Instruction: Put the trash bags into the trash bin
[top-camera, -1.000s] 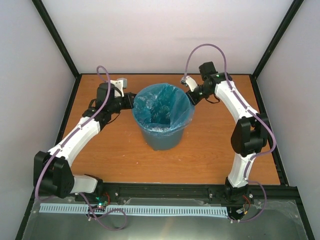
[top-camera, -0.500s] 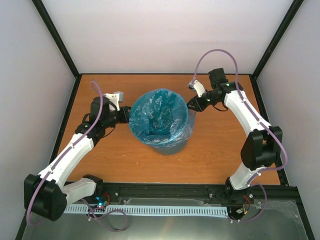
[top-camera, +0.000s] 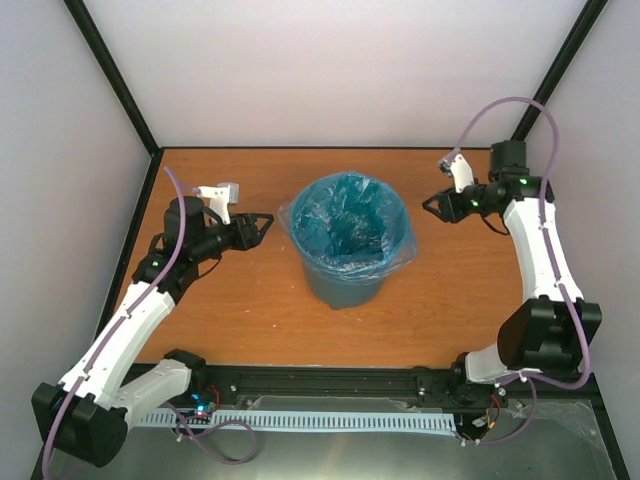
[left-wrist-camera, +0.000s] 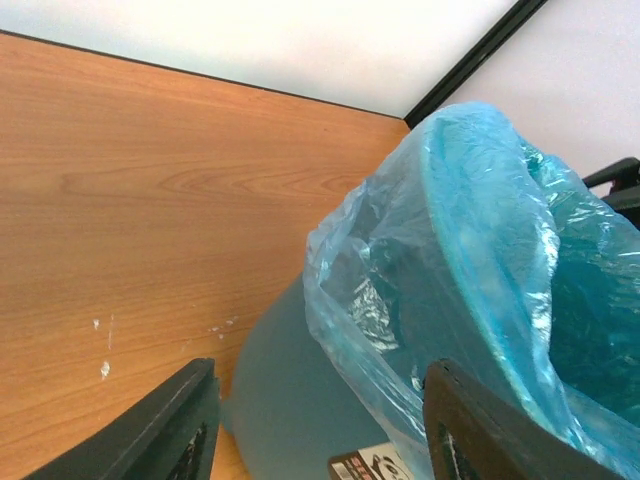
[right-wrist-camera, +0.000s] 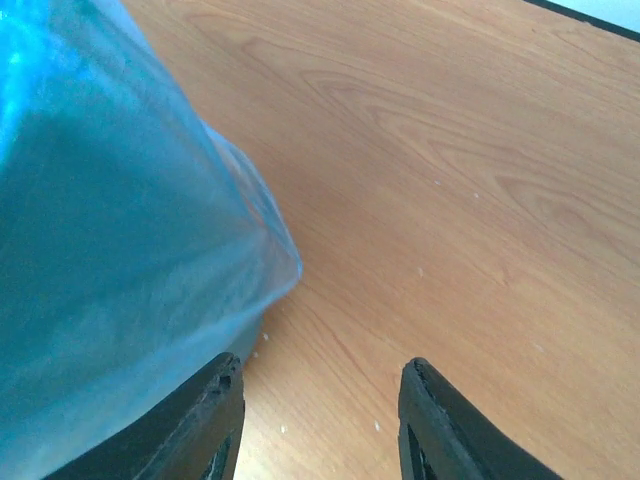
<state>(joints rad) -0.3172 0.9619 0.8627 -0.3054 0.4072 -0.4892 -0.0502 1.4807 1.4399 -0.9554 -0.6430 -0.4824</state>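
Observation:
The dark teal trash bin (top-camera: 345, 287) stands upright mid-table. The light-blue trash bag (top-camera: 350, 215) lines it, with its edge folded out over the rim. My left gripper (top-camera: 266, 225) is open, a short way left of the bin and apart from the bag. In the left wrist view the bag (left-wrist-camera: 470, 250) and the bin wall (left-wrist-camera: 285, 400) fill the space ahead of the open left gripper (left-wrist-camera: 318, 385). My right gripper (top-camera: 429, 204) is open to the right of the bin. Its wrist view shows the bag (right-wrist-camera: 110, 220) beside the empty right gripper (right-wrist-camera: 320, 378).
The wooden table (top-camera: 250, 320) is boxed in by white walls with black frame posts (top-camera: 110, 75) at the back corners. A black rail (top-camera: 330, 382) runs along the near edge by the arm bases.
Both grippers have opened, let go of the bag's rim and moved, the left one slightly up and toward the near edge and the right one rightward, away from the bin. The bin has shifted slightly right.

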